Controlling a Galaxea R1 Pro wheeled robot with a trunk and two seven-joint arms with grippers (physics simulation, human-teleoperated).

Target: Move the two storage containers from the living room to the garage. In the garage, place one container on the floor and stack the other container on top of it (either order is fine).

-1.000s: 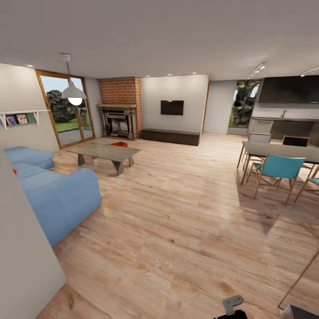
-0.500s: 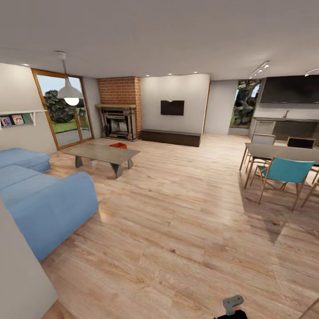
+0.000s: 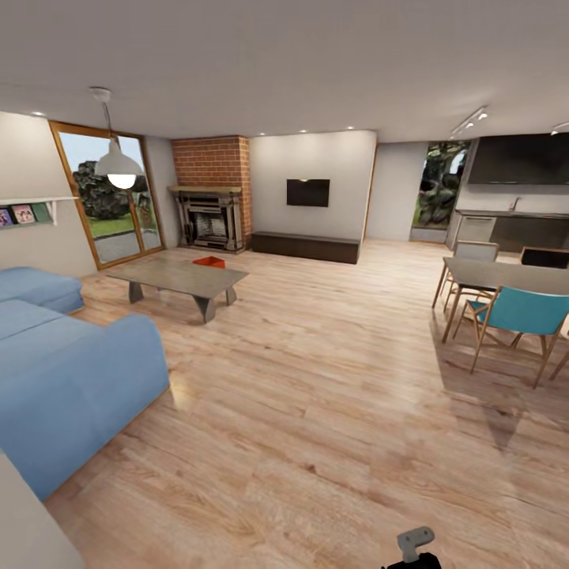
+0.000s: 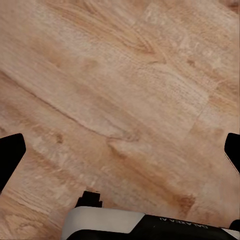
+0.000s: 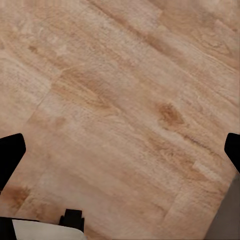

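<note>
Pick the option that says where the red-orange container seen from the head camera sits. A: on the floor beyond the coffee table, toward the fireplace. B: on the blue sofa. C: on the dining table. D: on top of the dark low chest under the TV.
A: the red-orange container shows just past the coffee table, low in front of the brick fireplace.

- Left gripper [image 4: 120, 150]: fingers spread wide, tips at opposite frame edges, nothing between them, pointing down.
- Right gripper [image 5: 120, 150]: likewise spread wide, nothing held, pointing down.
</note>
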